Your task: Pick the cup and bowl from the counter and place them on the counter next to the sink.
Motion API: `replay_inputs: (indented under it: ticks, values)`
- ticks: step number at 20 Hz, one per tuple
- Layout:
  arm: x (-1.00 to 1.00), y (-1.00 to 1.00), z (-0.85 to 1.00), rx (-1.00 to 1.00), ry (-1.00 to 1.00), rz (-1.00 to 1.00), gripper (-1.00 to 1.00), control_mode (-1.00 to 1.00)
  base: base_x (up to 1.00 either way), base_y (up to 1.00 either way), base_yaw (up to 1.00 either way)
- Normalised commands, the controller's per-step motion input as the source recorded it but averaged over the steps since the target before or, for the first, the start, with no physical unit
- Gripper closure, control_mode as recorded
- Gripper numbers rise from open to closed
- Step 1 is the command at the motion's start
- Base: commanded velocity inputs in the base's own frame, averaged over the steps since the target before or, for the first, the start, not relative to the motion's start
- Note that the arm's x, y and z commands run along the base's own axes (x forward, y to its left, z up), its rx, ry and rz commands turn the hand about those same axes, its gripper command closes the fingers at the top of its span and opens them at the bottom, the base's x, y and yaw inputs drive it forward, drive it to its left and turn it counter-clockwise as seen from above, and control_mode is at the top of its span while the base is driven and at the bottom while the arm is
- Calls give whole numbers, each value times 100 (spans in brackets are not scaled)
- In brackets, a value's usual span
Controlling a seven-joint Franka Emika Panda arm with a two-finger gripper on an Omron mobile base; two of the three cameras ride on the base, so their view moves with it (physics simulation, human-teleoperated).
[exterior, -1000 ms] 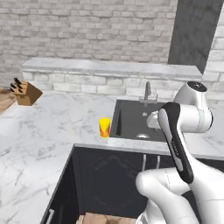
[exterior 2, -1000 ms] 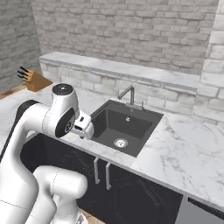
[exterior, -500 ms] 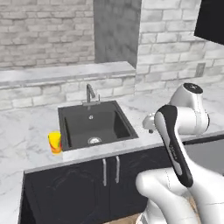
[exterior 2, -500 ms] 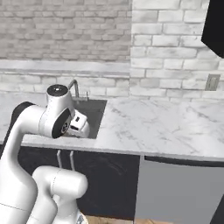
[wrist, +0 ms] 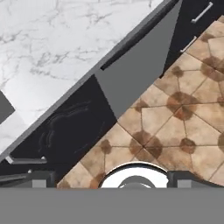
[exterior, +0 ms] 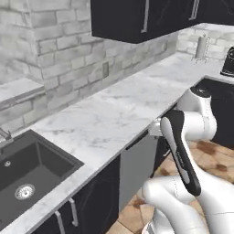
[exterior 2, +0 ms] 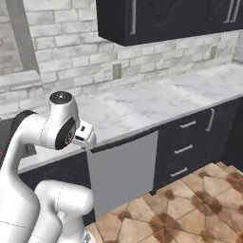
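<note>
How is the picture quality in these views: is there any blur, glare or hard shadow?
Left base view: counter evenly lit, no glare; sink darker inside. Right base view: sharp, cabinet shadows soft. Hand view: tilted, slightly pixelated.

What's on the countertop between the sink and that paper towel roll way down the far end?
In the left base view, bare white marble counter runs from the sink toward the paper towel roll; nothing stands on that stretch.

A home kitchen, rendered: a white marble counter with grey veining runs over dark cabinets with silver handles; a dark basin sink with a round drain is set into it; dark wall cabinets hang on a grey brick wall; a grey dishwasher front sits below; the floor is brown tile.
</note>
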Motion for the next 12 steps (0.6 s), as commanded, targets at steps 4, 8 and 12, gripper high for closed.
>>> replay_inputs:
  ticks: [4, 8, 12]
  values:
    - [0, 0, 0, 0, 0, 0, -100, 100, 15, 0, -89]
    - [0, 0, 0, 0, 0, 0, -100, 100, 23, 0, -87]
    - [0, 0, 0, 0, 0, 0, -100, 100, 47, -2, -78]
